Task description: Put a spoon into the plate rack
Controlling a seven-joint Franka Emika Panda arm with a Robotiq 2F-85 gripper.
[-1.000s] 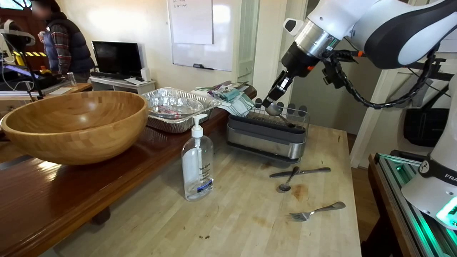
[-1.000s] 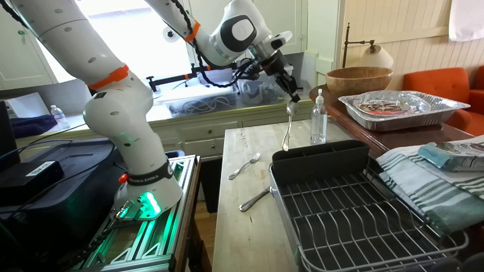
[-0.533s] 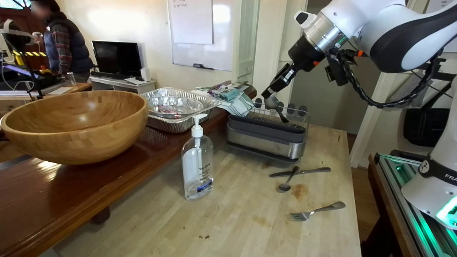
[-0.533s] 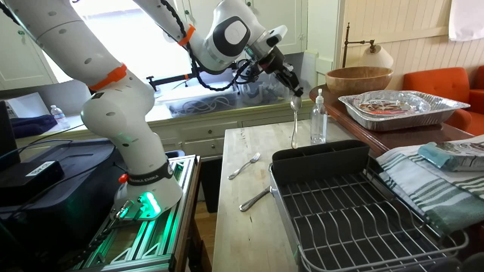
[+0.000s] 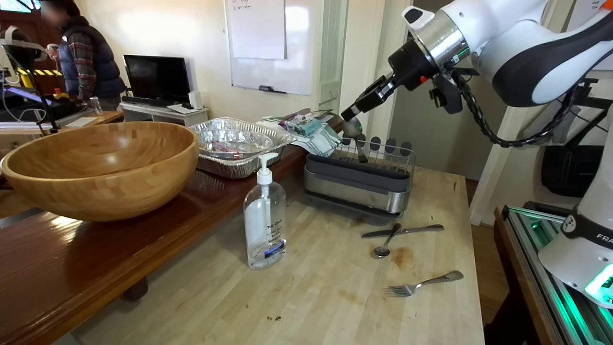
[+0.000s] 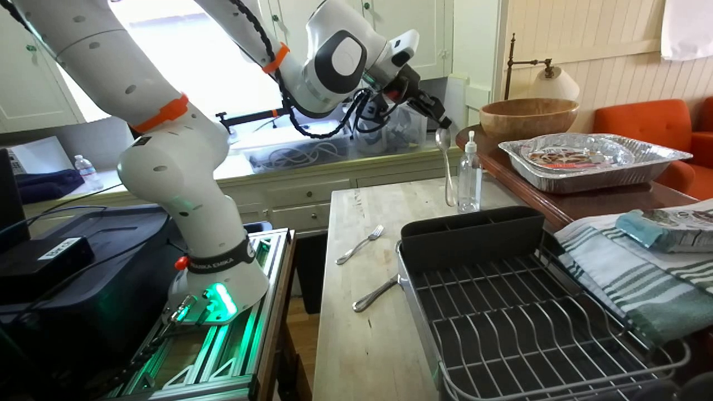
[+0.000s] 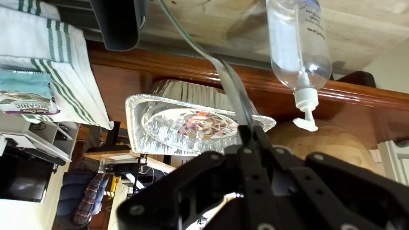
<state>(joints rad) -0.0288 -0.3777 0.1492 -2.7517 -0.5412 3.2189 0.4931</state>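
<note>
Spoon (image 7: 230, 80): silver metal, held in the air near the plate rack (image 5: 349, 189); whether it is directly above the rack cannot be determined.

Pale plank tabletop (image 5: 201, 297): bears the rack, a clear pump bottle (image 5: 265, 230) and several pieces of cutlery.

Franka Emika arm (image 6: 172, 167): mounted beside this tabletop, its outer end reaching toward the rack.

Wooden bowl (image 5: 96, 191): upright on an adjoining reddish-brown tabletop (image 5: 62, 258), just beside a rectangular foil pan (image 5: 230, 167).

Plate rack: metal side wall and wire top, with a dark grey divided caddy (image 6: 473, 236) along one end.

Pump bottle: upright, near the rack and apart from it.

Claw (image 7: 251, 132): pressed together on the spoon, pinching it at the outer end of its bowl, as the wrist view shows. In both exterior views the spoon's bowl is just below the claw and the handle hangs down at a slight tilt.

Table knife (image 5: 421, 229): lying near the rack.

Fork (image 5: 428, 282): lying apart from the knife, farther from the rack.

Second spoon (image 5: 381, 251): lying with its handle end across the knife.
</note>
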